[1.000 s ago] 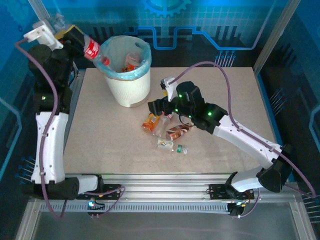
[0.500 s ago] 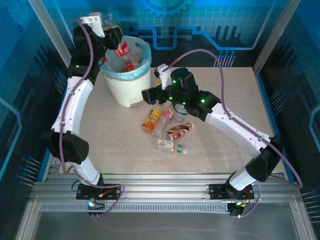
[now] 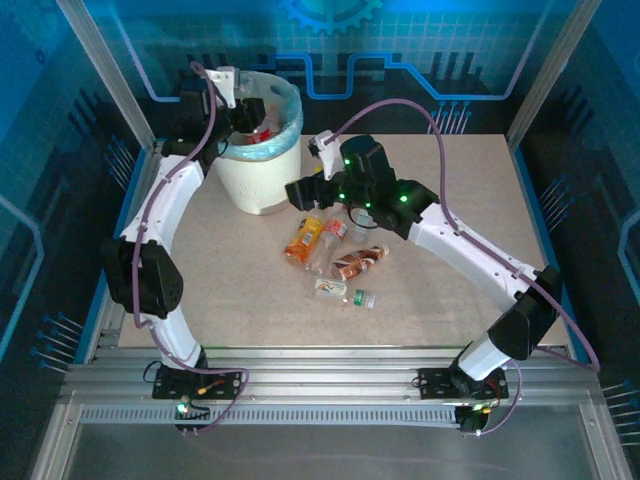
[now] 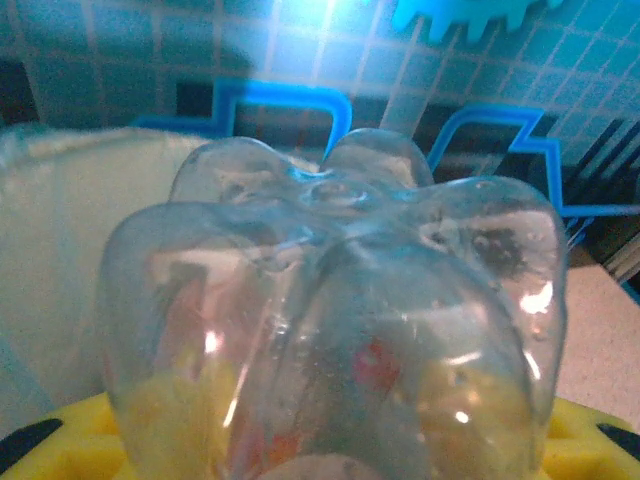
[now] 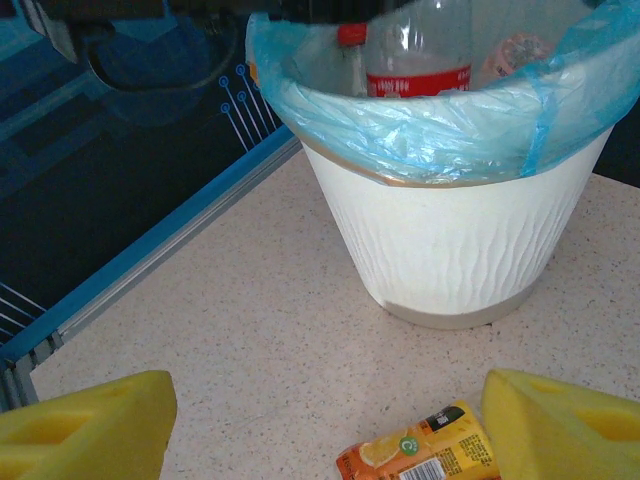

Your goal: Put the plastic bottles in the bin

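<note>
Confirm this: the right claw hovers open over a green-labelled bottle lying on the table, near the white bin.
Wrong on the label. The right wrist view shows the open right claw over an orange-labelled bottle lying on the table, near the white bin.

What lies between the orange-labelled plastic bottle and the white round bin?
Right wrist view: the speckled tabletop between orange-labelled bottle and white bin is bare.

1 bin point(image 3: 258, 182), 2 arms point(image 3: 462, 243), roughly 5 loose bottles point(image 3: 303, 239) (more inside).
</note>
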Robot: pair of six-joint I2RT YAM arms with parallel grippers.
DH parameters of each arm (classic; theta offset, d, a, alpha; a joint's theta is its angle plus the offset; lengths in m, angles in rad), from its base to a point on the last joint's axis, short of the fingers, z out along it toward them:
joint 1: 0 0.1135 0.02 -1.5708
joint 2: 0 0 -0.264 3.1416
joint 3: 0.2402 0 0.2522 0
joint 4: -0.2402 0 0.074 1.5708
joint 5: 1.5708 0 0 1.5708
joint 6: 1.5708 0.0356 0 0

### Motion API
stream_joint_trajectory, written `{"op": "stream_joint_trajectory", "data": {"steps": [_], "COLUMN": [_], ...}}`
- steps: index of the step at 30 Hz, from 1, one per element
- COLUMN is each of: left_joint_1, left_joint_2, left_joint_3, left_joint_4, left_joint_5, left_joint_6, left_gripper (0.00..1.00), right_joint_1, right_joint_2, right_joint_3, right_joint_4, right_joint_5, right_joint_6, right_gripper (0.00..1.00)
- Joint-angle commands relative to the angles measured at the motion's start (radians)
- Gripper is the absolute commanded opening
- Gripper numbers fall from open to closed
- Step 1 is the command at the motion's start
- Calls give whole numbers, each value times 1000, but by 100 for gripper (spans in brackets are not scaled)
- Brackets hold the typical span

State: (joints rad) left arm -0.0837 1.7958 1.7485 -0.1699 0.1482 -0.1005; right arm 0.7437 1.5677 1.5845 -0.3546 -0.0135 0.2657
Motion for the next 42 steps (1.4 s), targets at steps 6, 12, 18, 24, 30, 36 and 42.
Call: {"op": "stream_joint_trajectory", "data": {"steps": [6, 12, 18, 24, 30, 36, 42], "left_joint_1": [-5, -5, -5, -5, -14, -17, -18], "left_joint_2": [52, 38, 28, 33, 131, 158, 206], "left_joint_3": [15, 62, 78, 101, 286, 290, 330], "left_joint_4": [-9, -8, -7, -39, -303, -417, -492], "left_joint_5": [2, 4, -4, -7, -4, -29, -78], "left_joint_6": [55, 2, 4, -11, -2, 31, 67], "left_gripper": [66, 75, 75, 70, 58, 59, 58], "right_joint_1": [-13, -12, -14, -15, -21, -22, -21], "right_joint_2": [15, 20, 27, 30, 38, 51, 60], "right_joint_3": [6, 10, 6, 6, 8, 10, 19], "right_joint_4": [-9, -16, -8, -9, -9, -15, -22], "right_joint_5": [-14, -16, -17, -20, -27, -39, -45], "right_joint_6": [12, 12, 15, 13, 13, 19, 19], "right_gripper": [81, 81, 81, 81, 81, 81, 81]}}
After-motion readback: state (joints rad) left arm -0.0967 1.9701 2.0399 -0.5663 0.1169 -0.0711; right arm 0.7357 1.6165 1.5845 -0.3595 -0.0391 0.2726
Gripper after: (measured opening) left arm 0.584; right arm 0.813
